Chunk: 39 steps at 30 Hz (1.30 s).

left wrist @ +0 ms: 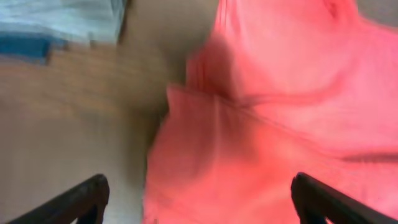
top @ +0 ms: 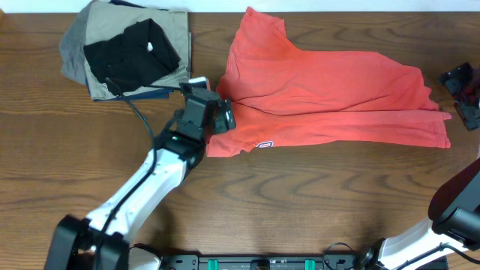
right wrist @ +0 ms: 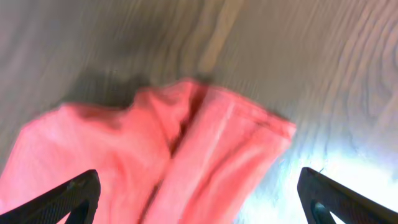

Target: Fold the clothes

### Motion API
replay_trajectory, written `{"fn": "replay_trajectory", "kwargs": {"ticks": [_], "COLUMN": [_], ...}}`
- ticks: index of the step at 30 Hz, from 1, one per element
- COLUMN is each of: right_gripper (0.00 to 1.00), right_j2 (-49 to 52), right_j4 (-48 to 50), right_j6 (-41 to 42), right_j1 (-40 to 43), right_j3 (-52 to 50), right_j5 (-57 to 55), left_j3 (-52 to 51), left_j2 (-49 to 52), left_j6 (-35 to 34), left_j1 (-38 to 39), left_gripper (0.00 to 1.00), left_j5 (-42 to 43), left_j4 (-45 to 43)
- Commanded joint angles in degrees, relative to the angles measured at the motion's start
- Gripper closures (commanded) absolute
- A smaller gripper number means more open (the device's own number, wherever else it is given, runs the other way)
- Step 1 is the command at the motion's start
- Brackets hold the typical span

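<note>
The clothes, a coral-red T-shirt (top: 330,97), lie flat across the middle and right of the wooden table, with a fold running along their length and a small logo at the near left hem. My left gripper (top: 223,114) hovers over the shirt's left end. In the left wrist view it (left wrist: 200,198) is open wide, with red cloth (left wrist: 267,124) below and nothing between its fingers. My right gripper (top: 465,94) is at the shirt's right end. In the right wrist view it (right wrist: 199,193) stands open above a bunched corner of the shirt (right wrist: 205,149).
A stack of folded garments (top: 127,49), black on khaki and grey, sits at the back left near my left arm's cable. Bare wood (top: 300,202) runs along the front of the table. The right arm's base (top: 457,214) is at the front right.
</note>
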<state>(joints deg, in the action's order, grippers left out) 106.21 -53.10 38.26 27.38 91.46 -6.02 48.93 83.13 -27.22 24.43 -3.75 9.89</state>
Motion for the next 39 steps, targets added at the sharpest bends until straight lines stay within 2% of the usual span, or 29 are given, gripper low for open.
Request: {"fn": "replay_trajectory", "kwargs": {"ticks": [1, 2, 4, 6, 13, 19, 21, 24, 26, 28, 39], "right_gripper": [0.01, 0.04, 0.25, 0.35, 0.27, 0.22, 0.21, 0.2, 0.19, 0.19, 0.14], "right_j2": [0.24, 0.24, 0.28, 0.28, 0.31, 0.31, 0.31, 0.31, 0.31, 0.31, 0.31], "right_j4": [-2.71, -2.86, -2.12, -0.11, 6.73, 8.09, 8.35, 8.52, 8.52, 8.5, 6.38], "right_j6": [-1.64, -1.7, -1.7, -1.7, -2.84, -3.43, -3.45, -3.45, -3.67, -3.67, -4.52], "right_j1": [-0.46, -0.48, -0.55, -0.63, -0.76, -0.79, -0.79, -0.79, -0.76, -0.76, -0.72], "right_j3": [-1.22, -1.9, -4.33, -7.23, -14.88, -16.83, -16.92, -17.11, -17.35, -17.64, -18.08], "right_j5": [3.56, 3.74, 3.72, 3.74, 3.72, 3.69, 3.65, 3.15, 2.8, 2.45, 1.55], "left_j3": [0.07, 0.07, 0.07, 0.07, 0.07, 0.07, 0.07, 0.07, 0.07, 0.07, 0.17], "left_j2": [1.7, 2.51, 4.61, 7.06, 13.29, 14.97, 15.02, 14.99, 14.91, 14.8, 9.68], "left_j6": [-0.87, -0.87, -0.83, 0.02, 0.68, 2.19, 2.78, 4.13, 4.09, 4.07, 5.14], "left_j1": [-0.24, -0.26, -0.26, -0.26, -0.26, -0.26, -0.26, -0.33, -0.7, -1.49, -13.51], "left_gripper": [0.04, 0.04, 0.04, 0.04, 0.07, 0.14, 0.25, 0.52, 0.75, 0.94, 0.94], "left_j5": [10.62, 12.17, 14.34, 16.79, 18.25, 18.1, 18.1, 18.03, 17.88, 17.88, 17.86], "left_j4": [6.32, 8.09, 10.19, 10.14, 9.14, 9.4, 9.77, 10.71, 12.11, 13.88, 31.28]}}
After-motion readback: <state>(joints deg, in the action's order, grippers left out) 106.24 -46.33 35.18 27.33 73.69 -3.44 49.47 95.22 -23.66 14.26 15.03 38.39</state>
